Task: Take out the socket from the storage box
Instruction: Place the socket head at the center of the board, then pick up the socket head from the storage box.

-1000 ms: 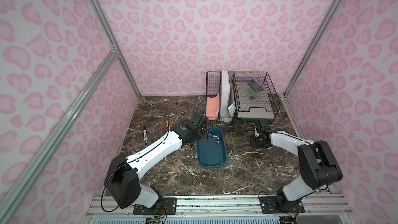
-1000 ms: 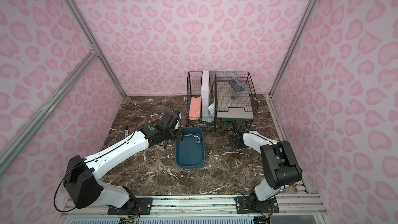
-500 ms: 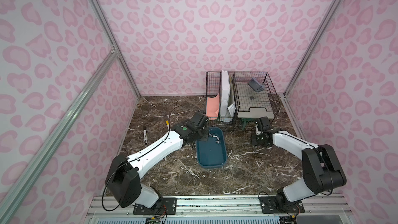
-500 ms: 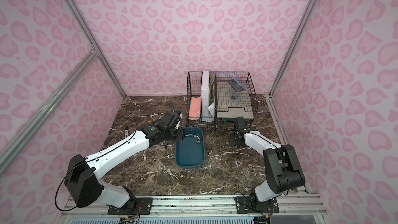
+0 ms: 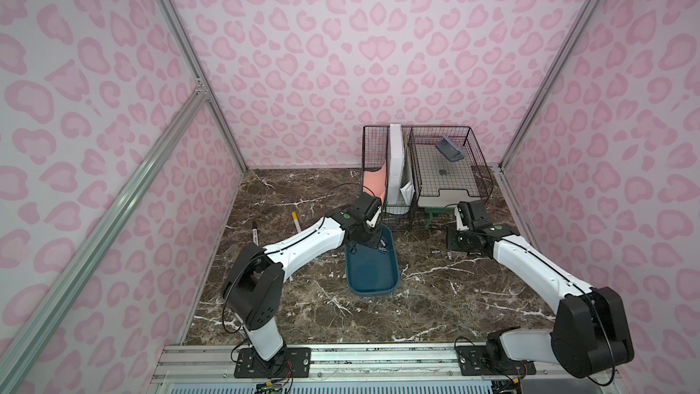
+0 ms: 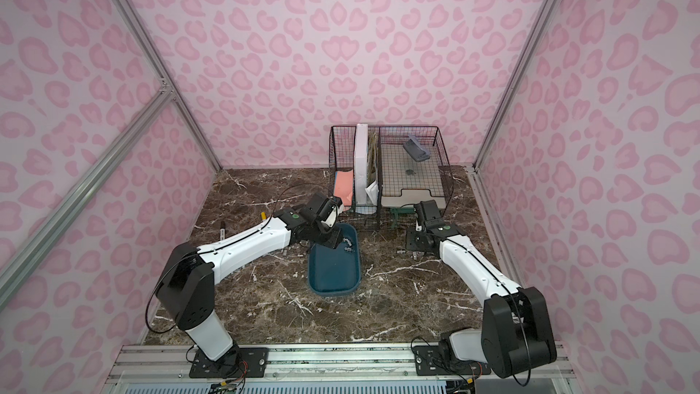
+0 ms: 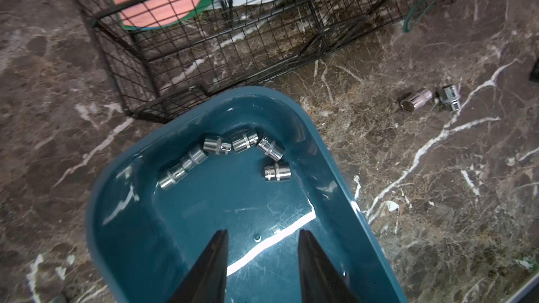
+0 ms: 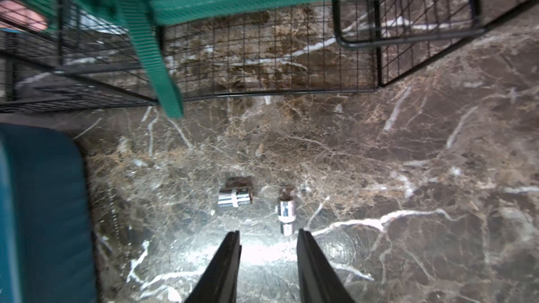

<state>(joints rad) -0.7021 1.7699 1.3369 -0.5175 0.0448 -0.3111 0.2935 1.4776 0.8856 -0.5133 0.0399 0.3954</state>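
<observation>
Down at my left gripper (image 7: 262, 233), the jaws stand parted with nothing between them, hanging low over the bare floor of the teal storage box (image 7: 221, 205). Just ahead, one lone socket (image 7: 277, 171) sits a little apart from the rest, near my right-hand finger's line. Beyond it, the other chrome sockets (image 7: 217, 144) curve along the box's far end wall, six in the box by my count. So most of the job is left, I'd say. Over on the other side, my right gripper (image 8: 268, 232) is spread and empty too, low above the marble table (image 8: 408, 155). A stubby socket (image 8: 234, 196) and a slimmer socket (image 8: 286, 209) lie loose on the stone just past its tips, outside the box, so two look done. Next I reckon I push forward and close on that lone one. Further back, the black wire-mesh organiser (image 7: 204, 53) stands just behind the box's far rim.
</observation>
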